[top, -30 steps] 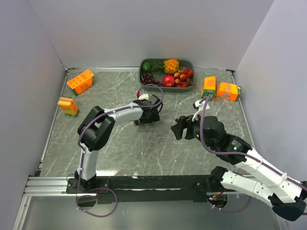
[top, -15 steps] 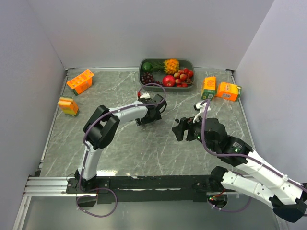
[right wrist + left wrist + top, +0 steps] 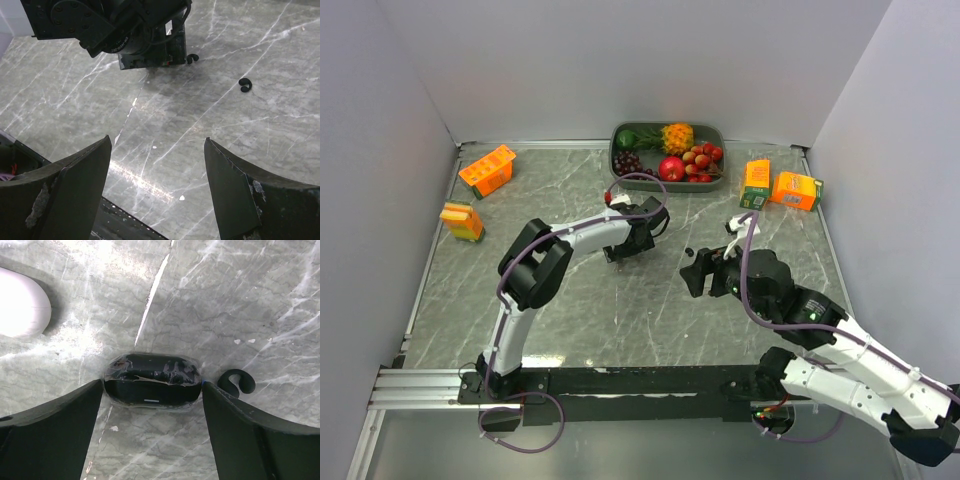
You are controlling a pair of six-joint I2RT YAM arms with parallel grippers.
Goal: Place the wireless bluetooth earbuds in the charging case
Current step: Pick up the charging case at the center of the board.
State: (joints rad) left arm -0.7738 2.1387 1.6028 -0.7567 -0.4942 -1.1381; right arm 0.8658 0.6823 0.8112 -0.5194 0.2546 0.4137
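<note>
Black case (image 3: 150, 377) on grey marbled table (image 3: 240, 300), between the fingers of the left gripper (image 3: 152, 390). Finger pads closing in on both ends, so not grasping it yet. Looks lidded shut under a glossy film; can't confirm from the wrist view.

Black bud (image 3: 236, 382) flat on the table just right of the case, close to the right-hand finger, not in any grip. Second bud (image 3: 244, 85) further out on open table, apart from the case. Only black buds in view. White case (image 3: 22, 310) up-left of the black one, apart, untouched.

Right gripper (image 3: 157, 150) released, jaws wide, holding nothing, hovering over bare table and facing the left gripper.

Progress, as a judgement: near zero.
- Done: left gripper around the case, nothing more.
- No bud seated, none picked.
- Left: open the lid if shut, pick the black bud, seat it, repeat for the second bud.

Likely split: left as clamp, right as picker. Tiny glossy buds lying flat on stone, so expect slip or a flick on the pinch. Low, square approach needed.
</note>
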